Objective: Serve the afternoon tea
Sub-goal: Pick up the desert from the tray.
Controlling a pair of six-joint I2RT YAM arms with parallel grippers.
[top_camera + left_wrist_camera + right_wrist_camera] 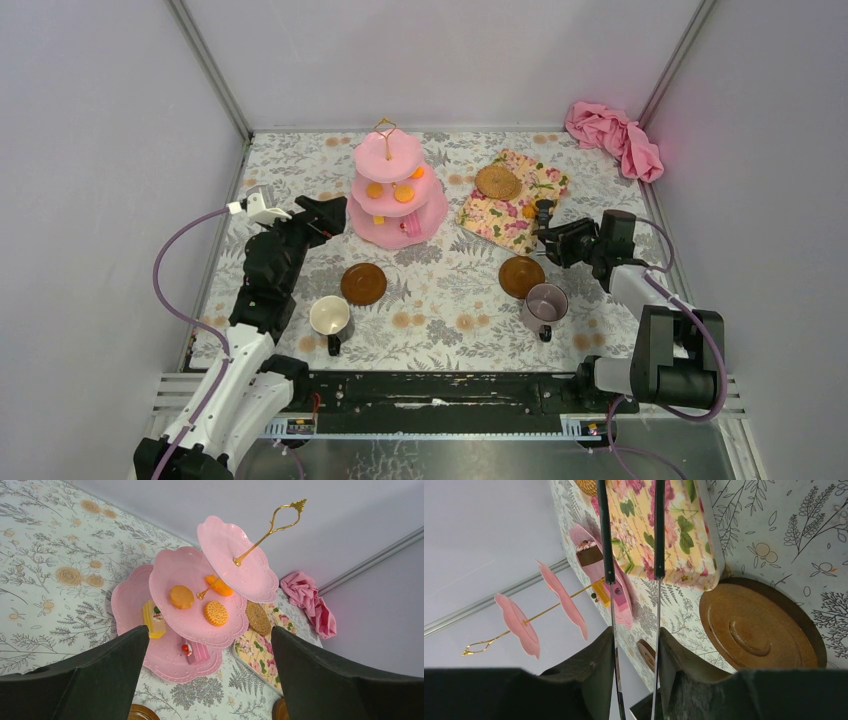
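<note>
The left gripper (210,632) stood spread wide, facing the pink 3-tier cake stand (398,195) at the table's far middle, with 3 biscuits (215,613) on its middle tier. The right gripper (636,635) pinched the slim black tongs (608,540), which reached over the floral tray (510,215). Nearer sat 2 pairs: brown saucer (363,283) beside white mug (329,316), and second saucer (521,276) beside purple mug (546,302).

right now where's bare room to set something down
Free: between the left saucer and right saucer, down to the white mug and purple mug; also the corner left of the cake stand. Crowded: floral tray, right hand with tongs.
</note>
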